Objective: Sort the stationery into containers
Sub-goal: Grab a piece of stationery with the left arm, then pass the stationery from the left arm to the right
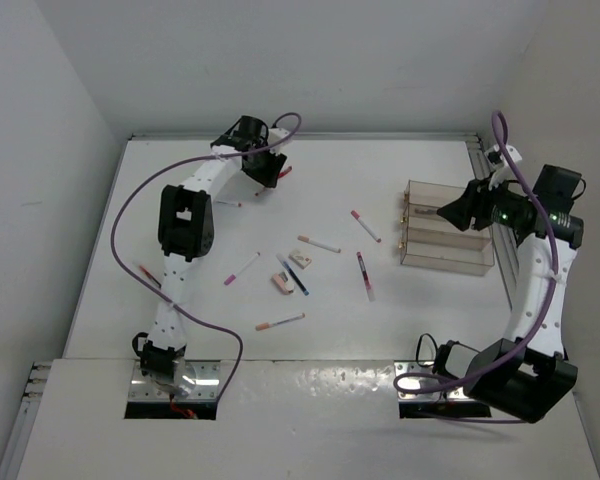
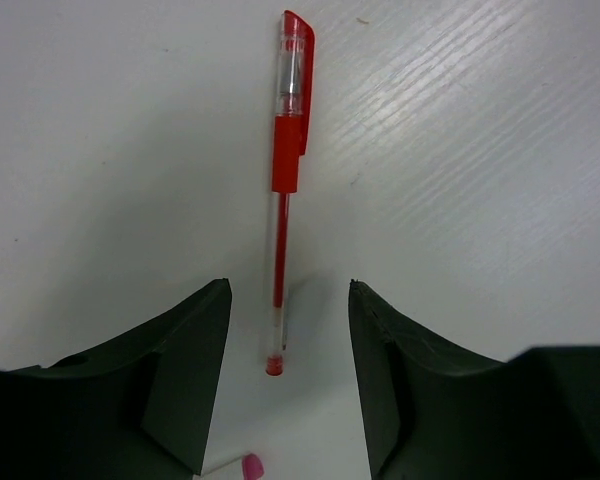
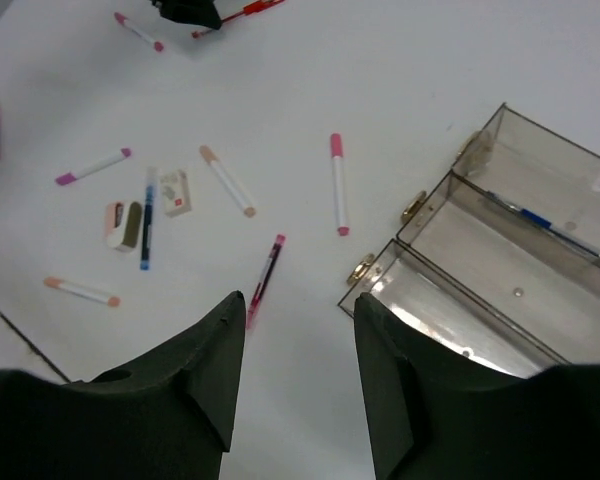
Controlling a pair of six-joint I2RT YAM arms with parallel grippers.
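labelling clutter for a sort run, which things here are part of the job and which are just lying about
Job:
red pen
loose pens
erasers
clear box

Just there:
purple cables
metal base plates

Pink-tipped pen (image 2: 242,467): cut by bottom edge, body behind left gripper (image 2: 288,300) finger. Red pen (image 1: 283,172) near worktop's far edge: mostly hidden under same gripper. Clear box (image 3: 500,262): right end cut off.

On the white tabletop (image 1: 430,320) you have scattered thin pens (image 1: 319,243), two small pinkish-white rectangular erasers (image 1: 282,283), and one clear plastic divided box (image 1: 445,266).
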